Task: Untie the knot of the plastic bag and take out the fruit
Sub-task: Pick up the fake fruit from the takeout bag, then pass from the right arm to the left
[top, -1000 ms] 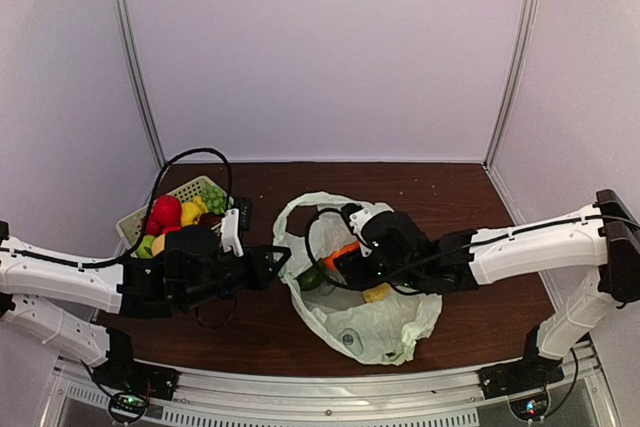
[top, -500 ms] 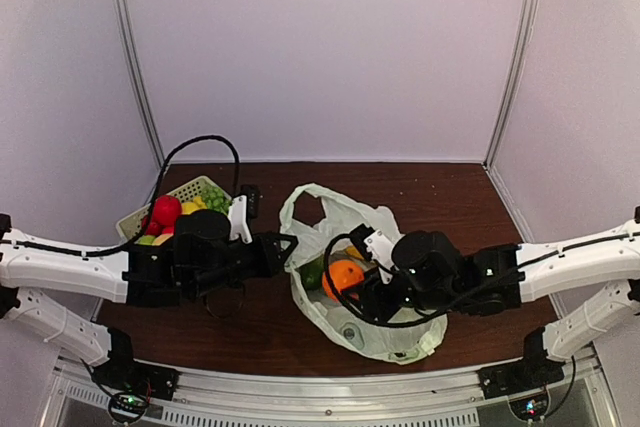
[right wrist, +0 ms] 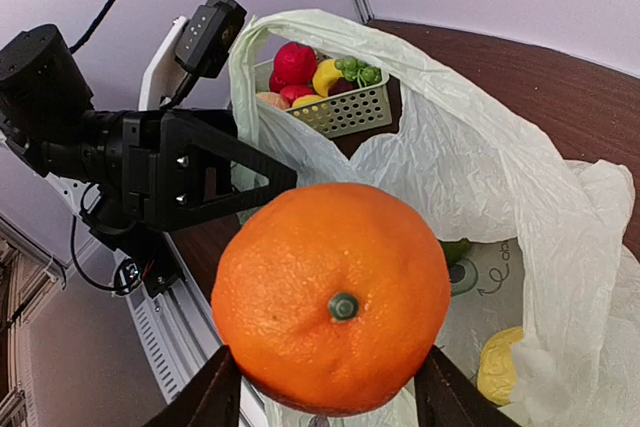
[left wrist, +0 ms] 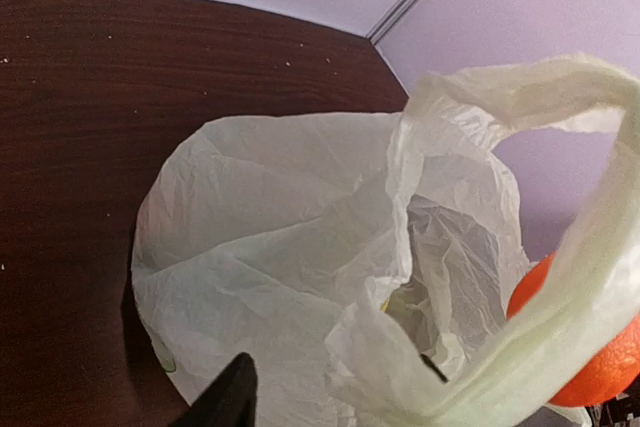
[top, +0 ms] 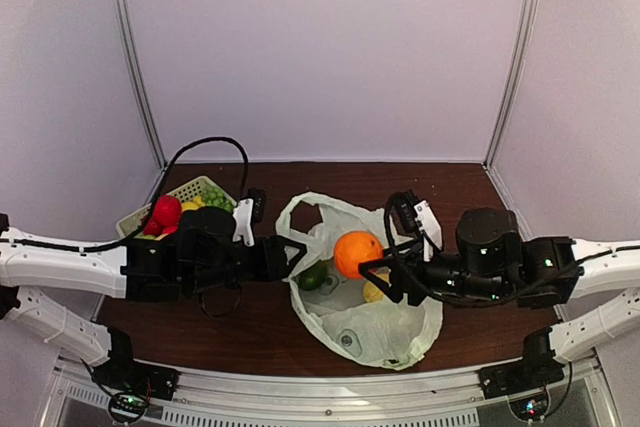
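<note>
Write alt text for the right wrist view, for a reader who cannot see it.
A large orange fills the foreground, clamped between the right gripper's two black fingers over the open plastic bag. Behind it the left gripper is at the bag's handle, a yellow fruit lies inside the bag, and a basket of fruit stands beyond.

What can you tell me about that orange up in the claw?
The orange is round, bright and finely dimpled, with a small green stem button facing the wrist camera. The right claw pinches it from both sides, held above the open plastic bag. Whether the bag's handle touches it is unclear.
</note>
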Controlling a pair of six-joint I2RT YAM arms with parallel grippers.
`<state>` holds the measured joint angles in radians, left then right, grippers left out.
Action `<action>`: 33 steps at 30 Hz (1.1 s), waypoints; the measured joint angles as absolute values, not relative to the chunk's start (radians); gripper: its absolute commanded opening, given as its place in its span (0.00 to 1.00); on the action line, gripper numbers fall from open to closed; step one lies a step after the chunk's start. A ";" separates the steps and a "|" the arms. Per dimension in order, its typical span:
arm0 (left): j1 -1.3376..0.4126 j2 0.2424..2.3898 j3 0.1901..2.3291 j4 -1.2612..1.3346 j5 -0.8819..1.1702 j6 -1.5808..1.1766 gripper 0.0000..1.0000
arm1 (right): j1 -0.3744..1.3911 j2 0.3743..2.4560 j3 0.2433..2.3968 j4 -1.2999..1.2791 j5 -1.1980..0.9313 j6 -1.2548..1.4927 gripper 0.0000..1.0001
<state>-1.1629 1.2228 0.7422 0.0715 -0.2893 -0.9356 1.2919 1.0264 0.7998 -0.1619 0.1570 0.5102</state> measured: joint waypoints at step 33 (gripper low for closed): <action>-1.208 1.184 1.057 -0.045 0.091 -0.865 0.97 | 1.337 1.072 0.944 -0.148 0.133 0.361 0.56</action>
